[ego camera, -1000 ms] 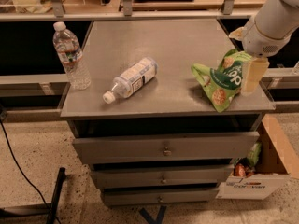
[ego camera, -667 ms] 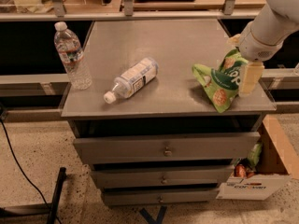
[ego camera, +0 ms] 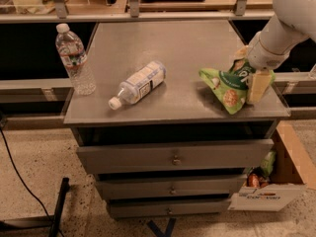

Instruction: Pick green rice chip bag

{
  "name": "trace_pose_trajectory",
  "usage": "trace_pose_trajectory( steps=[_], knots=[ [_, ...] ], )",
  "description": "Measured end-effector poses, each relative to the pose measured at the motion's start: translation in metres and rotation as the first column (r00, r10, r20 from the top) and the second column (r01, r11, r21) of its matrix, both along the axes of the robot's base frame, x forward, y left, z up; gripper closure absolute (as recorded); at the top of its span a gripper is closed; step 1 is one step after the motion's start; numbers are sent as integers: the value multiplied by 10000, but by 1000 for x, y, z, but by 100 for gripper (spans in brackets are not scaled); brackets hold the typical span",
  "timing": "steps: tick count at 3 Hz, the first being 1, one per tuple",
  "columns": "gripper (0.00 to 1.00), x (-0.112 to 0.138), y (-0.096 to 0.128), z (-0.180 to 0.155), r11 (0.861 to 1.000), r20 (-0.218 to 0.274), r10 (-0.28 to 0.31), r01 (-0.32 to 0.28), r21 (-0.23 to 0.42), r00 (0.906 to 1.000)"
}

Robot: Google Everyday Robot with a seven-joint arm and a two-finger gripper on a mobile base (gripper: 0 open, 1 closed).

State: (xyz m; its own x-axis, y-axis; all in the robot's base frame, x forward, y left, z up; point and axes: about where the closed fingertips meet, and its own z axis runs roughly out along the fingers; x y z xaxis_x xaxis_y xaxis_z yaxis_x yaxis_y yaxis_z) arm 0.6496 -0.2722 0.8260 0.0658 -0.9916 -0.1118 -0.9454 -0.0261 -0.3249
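The green rice chip bag point(ego camera: 226, 87) is a light-green glossy bag with a dark-green round logo. It sits near the right front corner of the grey cabinet top point(ego camera: 173, 43), with its left end raised. My gripper point(ego camera: 251, 71) comes down from the upper right on the white arm point(ego camera: 284, 23). It is at the bag's right end and straddles it. The arm hides the part of the bag inside the gripper.
A clear bottle with a white cap point(ego camera: 74, 58) stands at the left edge. Another bottle point(ego camera: 138, 84) lies on its side in the middle. The cabinet has drawers point(ego camera: 173, 157) below. A cardboard box point(ego camera: 276, 181) with packets sits on the floor at the right.
The arm has moved left and down, closing in on the bag's right end. The bag has shifted slightly left. The bottles have not moved.
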Motion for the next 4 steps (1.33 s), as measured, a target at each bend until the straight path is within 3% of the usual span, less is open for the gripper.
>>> trace_pose_trajectory(
  steps=[2, 3, 4],
  knots=[
    [87, 0, 0, 8, 10000, -3, -2, 2, 1, 10000],
    [100, -2, 4, 12, 9969, -123, 37, -28, 787, 9999],
    [100, -3, 11, 32, 9818, 176, -131, 95, 1898, 9998]
  ],
)
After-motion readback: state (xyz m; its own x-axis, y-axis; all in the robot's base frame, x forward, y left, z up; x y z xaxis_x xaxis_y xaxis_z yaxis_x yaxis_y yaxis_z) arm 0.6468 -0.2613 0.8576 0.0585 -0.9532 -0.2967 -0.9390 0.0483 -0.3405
